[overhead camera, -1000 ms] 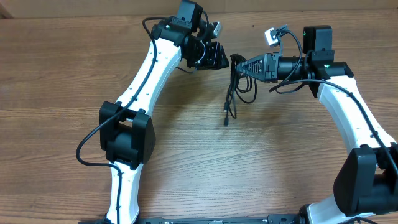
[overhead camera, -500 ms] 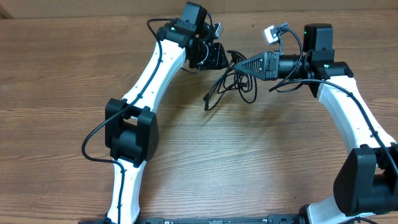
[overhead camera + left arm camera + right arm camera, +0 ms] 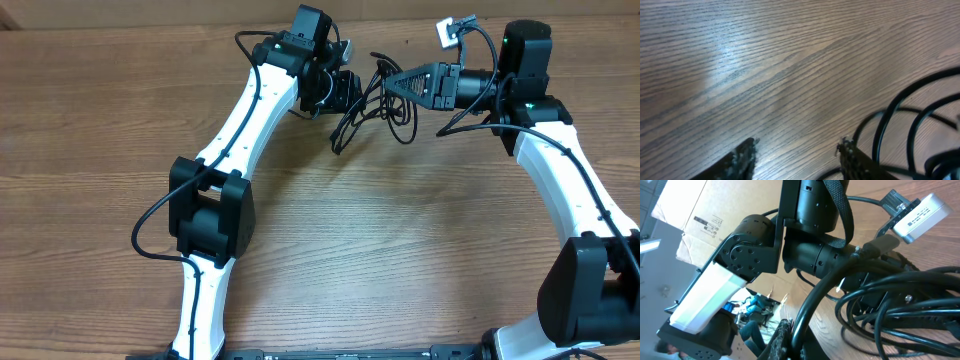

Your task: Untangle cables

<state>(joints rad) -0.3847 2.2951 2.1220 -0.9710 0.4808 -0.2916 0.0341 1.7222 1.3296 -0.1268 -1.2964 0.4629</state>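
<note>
counter (image 3: 400,250): bare wood grain that fills the overhead view and carries both arms.
left arm (image 3: 250,110): white with black joints, rising from the near edge and leaning toward the far middle of the counter.
right arm (image 3: 560,170): white and black, bent at the far right, with its forearm pointing left toward the other arm.
cables (image 3: 376,100): thin black cords in tangled loops at the far middle, between the two end effectors. Most hang from the right one. One loose end trails down and left over the wood, and a loop sags just below the right tip.
right end effector (image 3: 388,82): fingers pressed together and clamped on the cables, near the top of the bundle.
left end effector (image 3: 796,152): fingers apart, with bare wood and a bit of cable in the gap, by the right finger. The rest of the cables curve just outside that finger, and I cannot tell whether they touch it.
</note>
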